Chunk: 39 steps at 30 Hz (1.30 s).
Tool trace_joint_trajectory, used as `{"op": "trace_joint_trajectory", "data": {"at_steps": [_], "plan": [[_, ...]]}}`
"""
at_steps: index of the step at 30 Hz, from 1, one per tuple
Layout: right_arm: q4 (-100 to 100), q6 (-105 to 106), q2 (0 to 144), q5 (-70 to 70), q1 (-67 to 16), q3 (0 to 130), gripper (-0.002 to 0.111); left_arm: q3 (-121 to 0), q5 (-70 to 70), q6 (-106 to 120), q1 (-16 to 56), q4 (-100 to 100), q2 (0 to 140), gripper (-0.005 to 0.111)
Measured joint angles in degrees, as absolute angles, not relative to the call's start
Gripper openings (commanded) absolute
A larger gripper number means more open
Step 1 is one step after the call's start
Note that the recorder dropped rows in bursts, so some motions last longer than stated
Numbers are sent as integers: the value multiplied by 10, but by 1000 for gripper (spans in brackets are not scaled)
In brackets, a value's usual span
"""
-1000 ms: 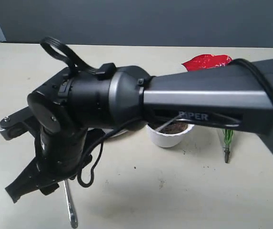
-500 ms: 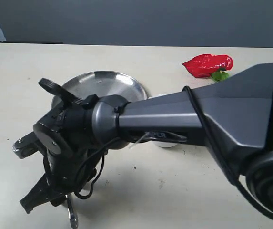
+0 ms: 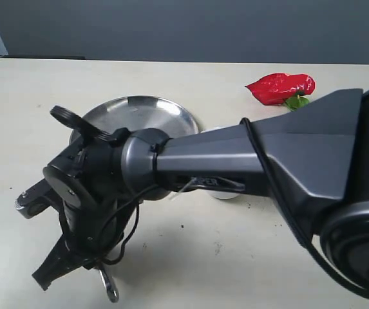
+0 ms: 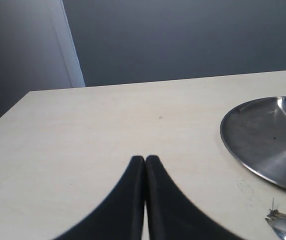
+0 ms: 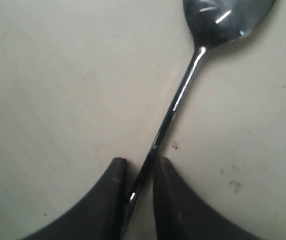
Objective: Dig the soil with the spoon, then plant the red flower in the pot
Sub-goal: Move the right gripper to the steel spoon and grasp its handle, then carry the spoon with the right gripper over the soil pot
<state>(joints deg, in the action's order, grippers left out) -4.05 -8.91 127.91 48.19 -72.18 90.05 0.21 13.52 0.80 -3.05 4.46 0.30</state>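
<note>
- Exterior view: right arm reaches across the middle, its right gripper [image 3: 75, 273] low over the table [image 3: 236, 257], near the front edge. Spoon [image 3: 109, 288] pokes out just beside the fingers, handle end showing, bowl hidden. Steel plate [image 3: 139, 112] lies beyond the gripper; red flower [image 3: 281, 87] well apart, far side. Pot [image 3: 223, 192] mostly hidden behind the arm.
- Left wrist view: left gripper [image 4: 145, 162] fingers pressed together, holding nothing, above bare table. Plate rim off to one side; spoon bowl just beside it.
- Right wrist view: fingers closing on the spoon's thin handle; bowl extends ahead of the tips.
</note>
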Motion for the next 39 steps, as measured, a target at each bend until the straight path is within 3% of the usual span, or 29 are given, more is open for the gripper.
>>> {"op": "trace_joint_trajectory", "data": {"at_steps": [2, 17, 28, 34, 39], "plan": [[-38, -74, 1280, 484, -722, 901, -1, 2, 135, 8, -31, 45, 3, 0], [-22, 20, 1266, 487, -723, 896, -1, 2, 135, 8, -31, 45, 3, 0], [81, 25, 1138, 504, -727, 891, -1, 2, 135, 8, -31, 45, 3, 0], [194, 26, 1077, 534, -727, 891, -1, 2, 135, 8, -31, 45, 3, 0], [404, 27, 1054, 649, -727, 891, -1, 2, 135, 8, -31, 45, 3, 0]]}}
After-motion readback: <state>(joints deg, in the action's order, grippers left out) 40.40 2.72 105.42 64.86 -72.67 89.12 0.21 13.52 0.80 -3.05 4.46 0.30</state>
